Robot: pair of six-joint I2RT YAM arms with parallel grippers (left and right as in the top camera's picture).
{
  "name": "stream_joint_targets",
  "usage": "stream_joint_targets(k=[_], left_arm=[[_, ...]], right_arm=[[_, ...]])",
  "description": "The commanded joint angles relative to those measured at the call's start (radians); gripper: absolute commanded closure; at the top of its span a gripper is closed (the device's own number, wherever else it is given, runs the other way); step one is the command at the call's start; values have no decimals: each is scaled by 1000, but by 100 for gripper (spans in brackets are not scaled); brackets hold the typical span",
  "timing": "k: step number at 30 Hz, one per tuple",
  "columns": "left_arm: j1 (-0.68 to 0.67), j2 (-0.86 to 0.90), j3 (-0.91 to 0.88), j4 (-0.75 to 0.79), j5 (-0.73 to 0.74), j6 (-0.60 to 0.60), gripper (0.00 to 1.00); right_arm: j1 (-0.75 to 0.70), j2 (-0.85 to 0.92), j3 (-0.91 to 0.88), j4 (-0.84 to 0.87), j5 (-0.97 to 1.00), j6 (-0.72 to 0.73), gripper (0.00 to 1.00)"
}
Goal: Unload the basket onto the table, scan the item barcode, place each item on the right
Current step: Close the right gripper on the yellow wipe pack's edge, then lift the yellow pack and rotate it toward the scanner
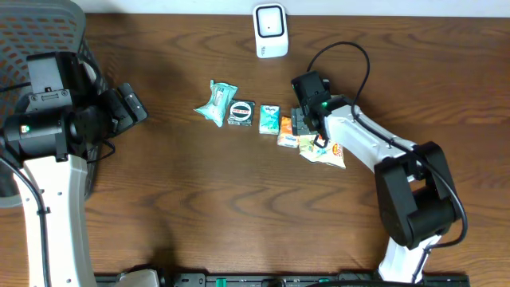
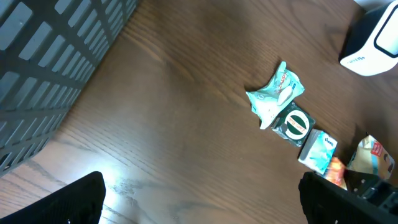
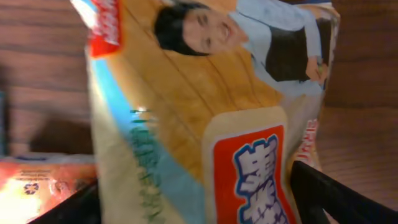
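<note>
Snack packet [image 1: 325, 151]: lying at the right end of the item row, filling the right wrist view.
Right gripper [image 1: 307, 127]: jaws standing apart, straddling the packet.
Left gripper [image 1: 127, 108]: jaws gaping wide, holding nothing.
Scanner [image 1: 270, 30]: sitting behind the row.

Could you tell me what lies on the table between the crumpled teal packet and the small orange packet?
In the overhead view, a dark round-labelled packet and a teal box lie in a row between the crumpled teal packet and the orange packet.

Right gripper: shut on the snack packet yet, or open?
Open. Right gripper has its fingers standing apart on either side of the snack packet, not clamped on it.
</note>
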Motion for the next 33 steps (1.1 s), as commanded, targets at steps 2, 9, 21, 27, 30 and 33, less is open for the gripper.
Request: stream_joint_targets(k=[2,9,21,27,30,33], left_arm=[[4,3,22,-3,5,-2,2],[4,3,22,-3,5,-2,3],[4,3,22,-3,5,-2,2],[4,3,22,-3,5,-1,2],[4,3,22,-3,5,-1,2],[4,3,22,-3,5,-2,2]], right_arm=[[-16,30,9,-68,132,-10,23],[-57,14,11,-184,233,-10,20],[-65,-190,13,-233,235,-18,18],[-53,-284,13,-219,130,-18,10],[-53,-282,12,-217,37,-18,7],[-53,-273,11,-216,-16,-18,7]])
